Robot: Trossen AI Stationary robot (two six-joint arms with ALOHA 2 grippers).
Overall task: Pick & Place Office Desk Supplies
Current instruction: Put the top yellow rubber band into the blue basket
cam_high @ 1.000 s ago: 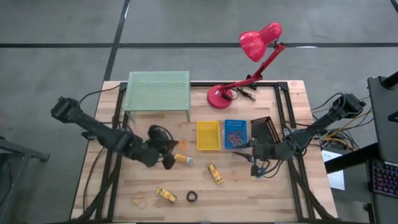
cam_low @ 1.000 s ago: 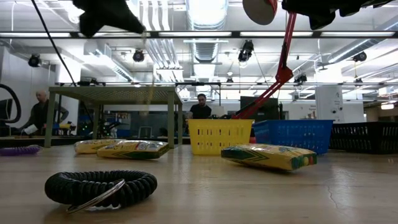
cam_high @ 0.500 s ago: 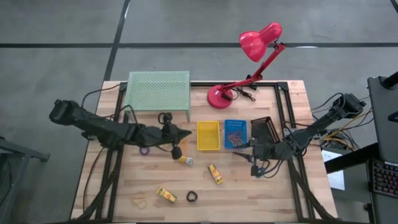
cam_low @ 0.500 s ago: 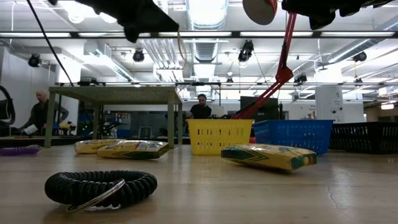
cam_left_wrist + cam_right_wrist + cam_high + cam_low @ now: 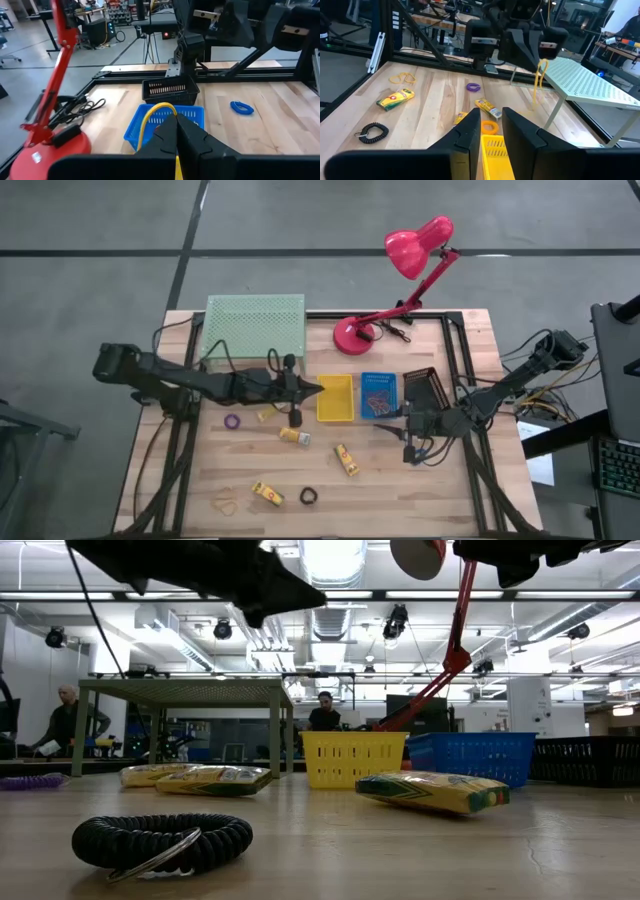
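Observation:
My left gripper (image 5: 316, 390) reaches from the table's left and hovers at the left rim of the yellow bin (image 5: 334, 397), shut on a yellow rubber band (image 5: 149, 114). The low view shows this gripper (image 5: 285, 588) high above the table. My right gripper (image 5: 491, 131) is open and waits near the blue bin (image 5: 379, 394), pointing at the yellow bin. Yellow packets (image 5: 294, 437) (image 5: 347, 459) (image 5: 267, 494), a purple ring (image 5: 232, 421), a black coil ring (image 5: 308, 496) and a loose rubber band (image 5: 227, 505) lie flat on the table. My left gripper pinches the yellow rubber band between its shut fingertips (image 5: 172, 131), the fingers pointing toward the table's right. In the right wrist view the band's loop (image 5: 538, 80) hangs slack below the fingers, lifted clear of the table.
The pale green mesh shelf (image 5: 254, 325) stands at the far left and the pink-red lamp's base (image 5: 353, 333) at the far middle. A black bin (image 5: 425, 387) sits right of the blue one. A blue ring (image 5: 242, 107) lies by the right arm. People are in the room behind.
My left gripper, shut on the yellow band, has swung from above the packets toward the table's right and far side, up to the yellow bin's left rim. The band has travelled with it, hanging. My right arm has kept still.

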